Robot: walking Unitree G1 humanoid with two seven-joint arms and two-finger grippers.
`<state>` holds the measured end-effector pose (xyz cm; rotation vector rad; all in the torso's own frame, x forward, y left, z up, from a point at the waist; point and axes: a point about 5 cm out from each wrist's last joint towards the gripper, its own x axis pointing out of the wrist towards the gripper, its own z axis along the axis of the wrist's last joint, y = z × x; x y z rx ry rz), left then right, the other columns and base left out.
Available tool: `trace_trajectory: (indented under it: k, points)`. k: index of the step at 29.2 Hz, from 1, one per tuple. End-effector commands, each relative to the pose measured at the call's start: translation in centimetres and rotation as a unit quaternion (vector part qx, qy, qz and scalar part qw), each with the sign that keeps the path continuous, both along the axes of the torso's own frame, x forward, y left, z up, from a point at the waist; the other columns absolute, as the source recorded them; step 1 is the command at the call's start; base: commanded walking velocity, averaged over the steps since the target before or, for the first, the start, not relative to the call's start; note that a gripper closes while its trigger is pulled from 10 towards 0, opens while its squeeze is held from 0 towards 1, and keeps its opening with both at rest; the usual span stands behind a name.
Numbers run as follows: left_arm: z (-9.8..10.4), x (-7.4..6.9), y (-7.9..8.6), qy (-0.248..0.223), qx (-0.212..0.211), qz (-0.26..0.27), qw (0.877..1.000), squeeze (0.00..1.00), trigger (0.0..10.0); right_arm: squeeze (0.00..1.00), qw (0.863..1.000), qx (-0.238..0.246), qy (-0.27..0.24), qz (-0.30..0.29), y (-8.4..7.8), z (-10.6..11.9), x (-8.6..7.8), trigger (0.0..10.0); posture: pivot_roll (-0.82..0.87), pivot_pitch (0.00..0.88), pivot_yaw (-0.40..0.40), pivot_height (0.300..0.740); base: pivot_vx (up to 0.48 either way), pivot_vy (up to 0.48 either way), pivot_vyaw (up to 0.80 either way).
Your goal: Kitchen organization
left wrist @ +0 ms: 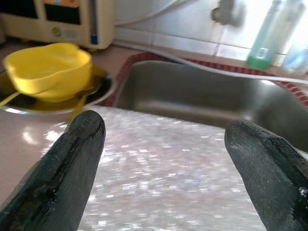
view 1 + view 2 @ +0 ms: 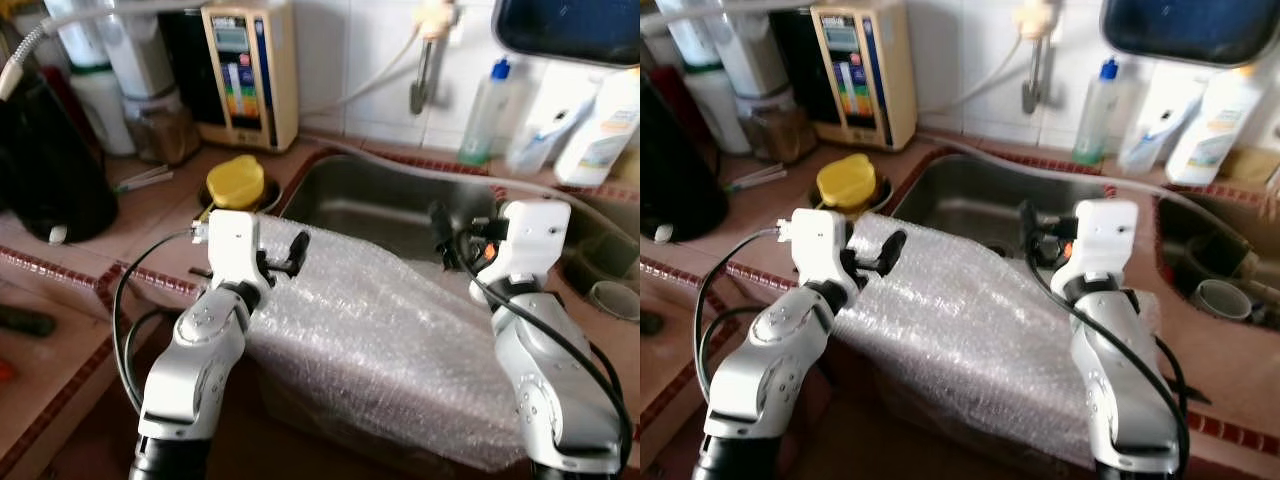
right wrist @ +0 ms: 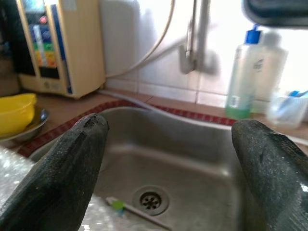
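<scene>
The bubble wrap sheet is clear-white with a glittering dotted texture; the sink is dull grey steel, its counter pinkish-tan tile edged with a dark red patterned border. A bright yellow bowl sits on a silvery dish. The water ioniser is cream with a rainbow-striped panel. The soap bottle is pale green, capped blue. Both arms are silver, with black fingers

Home kitchen: steel sink centre frame, wall tap above, tiled counter, detergent bottles upper right.
</scene>
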<state>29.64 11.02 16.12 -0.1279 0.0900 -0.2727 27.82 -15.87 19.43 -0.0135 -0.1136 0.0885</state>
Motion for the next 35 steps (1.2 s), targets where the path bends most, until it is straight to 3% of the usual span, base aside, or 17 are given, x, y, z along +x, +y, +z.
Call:
trace_trajectory:
  k: [1, 6, 21, 35]
  points:
    - [0.4, 0.3, 0.3, -0.005, -0.001, 0.009, 1.000, 0.00, 10.0, 0.00, 1.000, 0.002, -0.002, 0.000, 0.1, 0.2, 0.0, 10.0, -0.04, 0.000, 0.020, 0.740, 0.000, 0.000, 0.00]
    - [0.5, 0.4, 0.4, -0.004, -0.004, 0.015, 1.000, 0.00, 10.0, 0.00, 1.000, 0.005, 0.000, 0.001, 0.1, 0.2, 0.0, 10.0, -0.04, 0.000, 0.016, 0.740, 0.000, 0.000, 0.00]
    - [0.3, 0.5, 0.6, -0.004, 0.004, 0.023, 1.000, 0.00, 10.0, 0.00, 1.000, 0.005, 0.009, 0.004, 0.2, 0.0, 0.1, 10.0, -0.04, 0.000, 0.013, 0.740, 0.000, 0.000, -0.79]
    - [0.6, 0.2, 1.4, -0.019, 0.015, 0.048, 0.999, 0.00, 10.0, 0.00, 1.000, 0.000, 0.004, 0.014, 0.4, 0.0, 0.1, 10.0, -0.04, 0.000, 0.015, 0.740, 0.000, 0.000, 0.00]
